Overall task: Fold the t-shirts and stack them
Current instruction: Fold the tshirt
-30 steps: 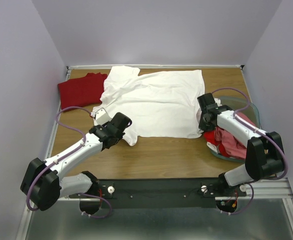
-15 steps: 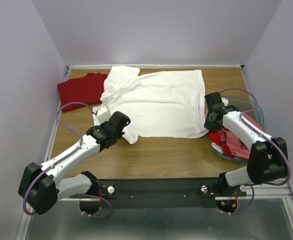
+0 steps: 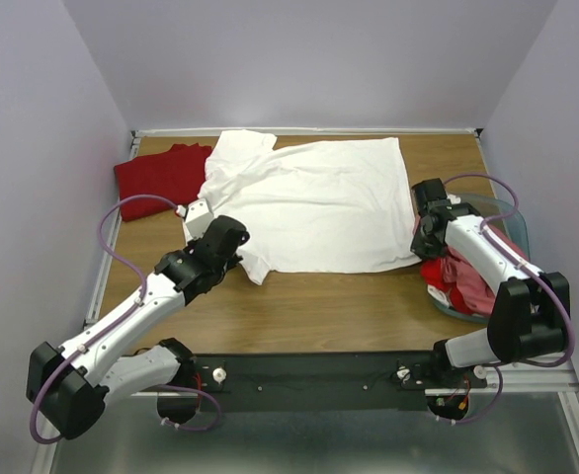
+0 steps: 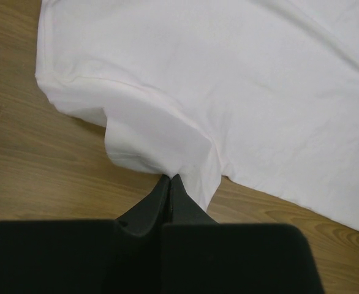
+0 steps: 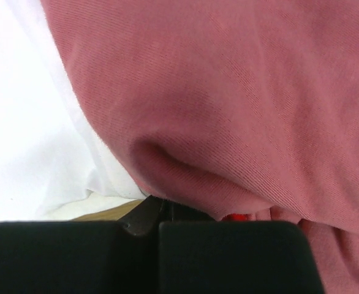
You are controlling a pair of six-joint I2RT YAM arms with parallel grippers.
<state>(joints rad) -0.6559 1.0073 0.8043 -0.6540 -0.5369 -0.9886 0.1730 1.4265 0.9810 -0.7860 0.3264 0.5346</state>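
Note:
A large white t-shirt [image 3: 309, 202] lies spread flat across the middle of the table. My left gripper [image 3: 241, 250] is shut on its near-left sleeve corner; in the left wrist view the tips [image 4: 169, 178] pinch the white cloth [image 4: 228, 92] into a small peak. My right gripper [image 3: 421, 247] is shut at the shirt's near-right corner, beside the bin. In the right wrist view, pink cloth [image 5: 241, 98] drapes over the shut tips [image 5: 165, 199] and the white hem [image 5: 38, 141] runs in from the left. A dark red t-shirt [image 3: 161, 174] lies at the back left.
A teal plastic bin [image 3: 515, 225] stands at the right edge with pink [image 3: 472, 286] and red [image 3: 436, 271] shirts heaped in it. Side walls close in the table left and right. Bare wood [image 3: 339, 306] shows along the near edge.
The right gripper has moved right toward the bin, drawing the white shirt's near-right corner with it. The left gripper has moved up with its corner. Both stayed shut.

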